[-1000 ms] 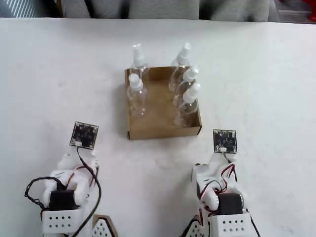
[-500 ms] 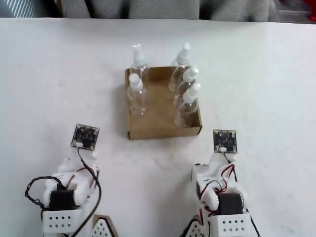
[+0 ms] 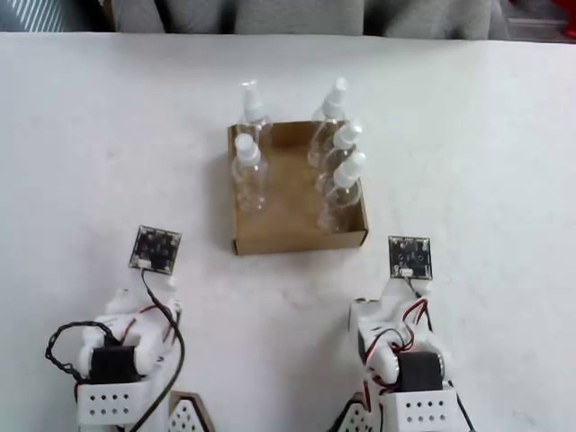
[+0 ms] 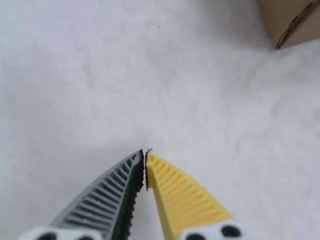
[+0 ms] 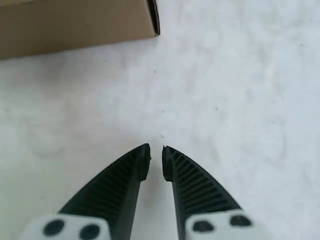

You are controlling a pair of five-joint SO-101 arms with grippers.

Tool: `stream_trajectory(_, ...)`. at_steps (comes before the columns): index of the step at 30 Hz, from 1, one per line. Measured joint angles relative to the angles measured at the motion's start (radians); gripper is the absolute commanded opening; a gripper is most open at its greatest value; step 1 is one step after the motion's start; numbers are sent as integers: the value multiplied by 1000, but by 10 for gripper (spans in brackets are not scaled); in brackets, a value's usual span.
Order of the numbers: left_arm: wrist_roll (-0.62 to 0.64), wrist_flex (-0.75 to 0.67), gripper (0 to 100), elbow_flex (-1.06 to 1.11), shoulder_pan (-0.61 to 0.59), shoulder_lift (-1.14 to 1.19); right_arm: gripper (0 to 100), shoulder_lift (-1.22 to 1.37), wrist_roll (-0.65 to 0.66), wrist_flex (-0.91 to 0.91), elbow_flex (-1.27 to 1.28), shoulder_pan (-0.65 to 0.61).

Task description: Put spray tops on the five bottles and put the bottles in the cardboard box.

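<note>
The cardboard box (image 3: 286, 232) stands open in the middle of the table. Several clear bottles with white spray tops stand upright in it: two on its left side (image 3: 249, 173), three on its right (image 3: 343, 186). My left arm (image 3: 117, 351) rests near the table's front left, well short of the box. Its gripper (image 4: 146, 155) is shut with nothing in it, above bare table, and a corner of the box (image 4: 295, 20) lies farther off. My right arm (image 3: 400, 355) rests at the front right. Its gripper (image 5: 156, 152) is shut to a thin gap, with nothing in it, and the box wall (image 5: 75, 22) is ahead.
The white table (image 3: 468, 135) has free room on both sides of the box and between the box and the arms. Grey seats line the far edge.
My left arm has drawn back a little toward the table's front edge. The right arm, the box and the bottles have not moved.
</note>
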Motion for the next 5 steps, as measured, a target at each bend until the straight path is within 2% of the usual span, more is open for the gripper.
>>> stream_trajectory(5, 0, 0, 23, 0, 0, 0, 16, 0, 0, 0, 0, 0)
